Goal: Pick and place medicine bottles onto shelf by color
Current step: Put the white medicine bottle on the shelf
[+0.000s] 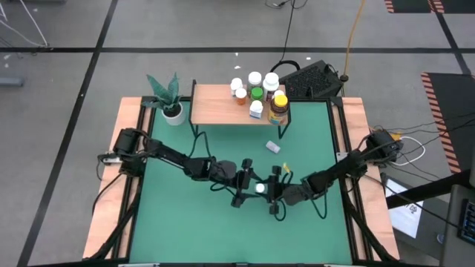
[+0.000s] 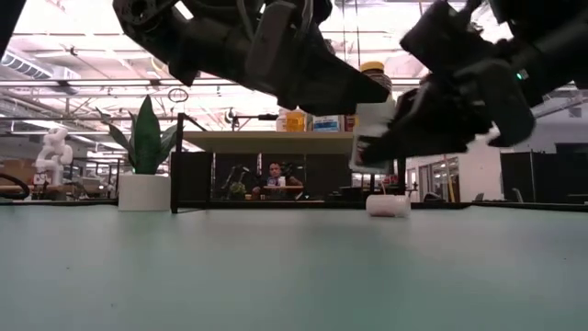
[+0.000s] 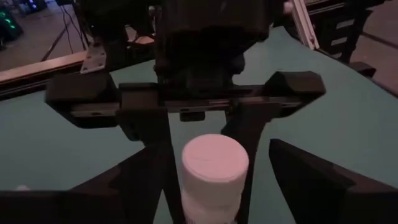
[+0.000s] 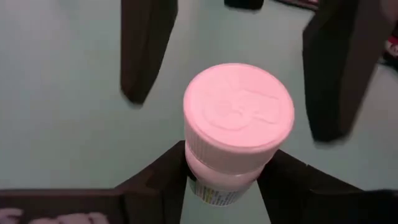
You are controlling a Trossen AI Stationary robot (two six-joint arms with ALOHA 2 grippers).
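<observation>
So we've got both arms meeting mid-table, lower centre of the high view. The white bottle [image 1: 260,188] sits right between them, up off the mat. In the right wrist view the right gripper [image 4: 225,171] has its two dark fingers clamped on the bottle's body just under the cap, so that one's holding it. The left gripper [image 3: 205,186] faces it from the other side; its fingers [image 4: 148,50] stand wide, one each side of the cap and apart from it, not touching afaict. In the low view the bottle hangs upper right of centre, between the two dark grippers.

Rest of the task stuff: the shelf [image 1: 219,111] is at the top centre of the high view, w/ a cluster of bottles on its right half: a few white ones [image 1: 254,78], a green one [image 1: 257,93], an orange one [image 1: 240,95] and an amber bottle w/ yellow cap [image 1: 278,106] at the right end. One more small white bottle [image 1: 273,147] lies on its side on the mat, just below the shelf's right end.

Surface is a green mat [image 1: 185,222] w/ wooden side rails [image 1: 111,215]. Potted plant [image 1: 171,100] in a white pot just left of the shelf. Low view shows a bright room behind, and a person [image 2: 274,182] sitting far back, seen under the shelf.
</observation>
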